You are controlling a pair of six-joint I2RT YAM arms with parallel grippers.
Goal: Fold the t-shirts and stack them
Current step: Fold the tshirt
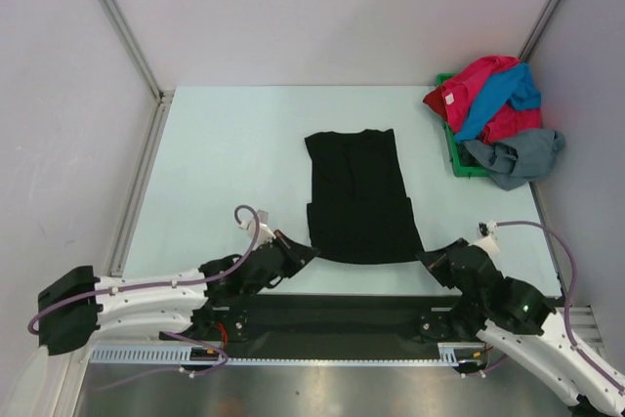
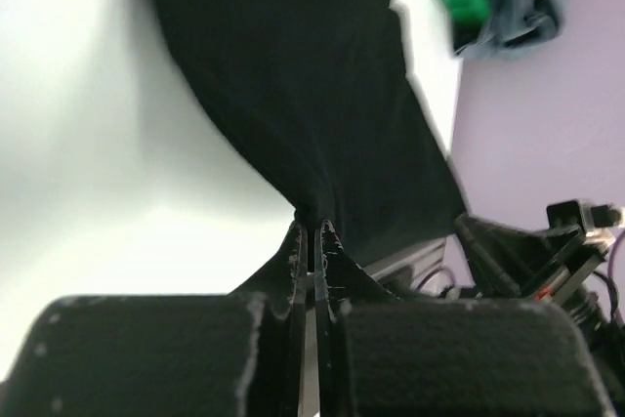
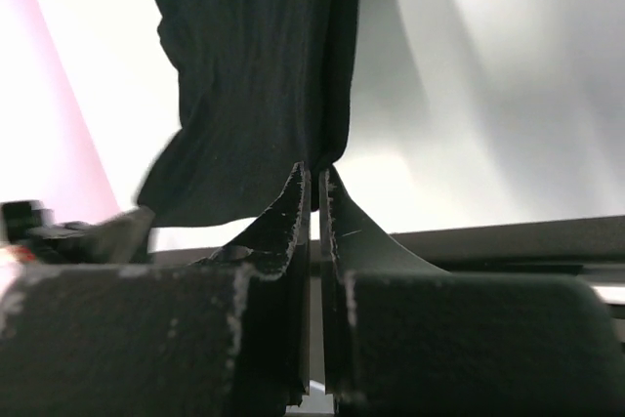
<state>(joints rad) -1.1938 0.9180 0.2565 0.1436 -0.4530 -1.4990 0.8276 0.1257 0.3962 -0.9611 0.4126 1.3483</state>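
Directly ahead of both sets of jaws, the black t-shirt (image 1: 359, 197) is spread out, its far part on the bench (image 1: 225, 163) and its near part lifted off it, with its long axis running straight away from them. Its near edge is stretched between them: the left jaws are clenched on the near-left corner and the right jaws on the near-right corner, with cloth pinched at the tips in both wrist views. Neither arm is nearer, as the shirt is centred between them. Which end carries the collar cannot be told from above. A fold away from the jaws, along that axis, is judged to be next. Well beyond the right jaws, the other t-shirts (image 1: 493, 114) are heaped on a green bin (image 1: 457, 161).
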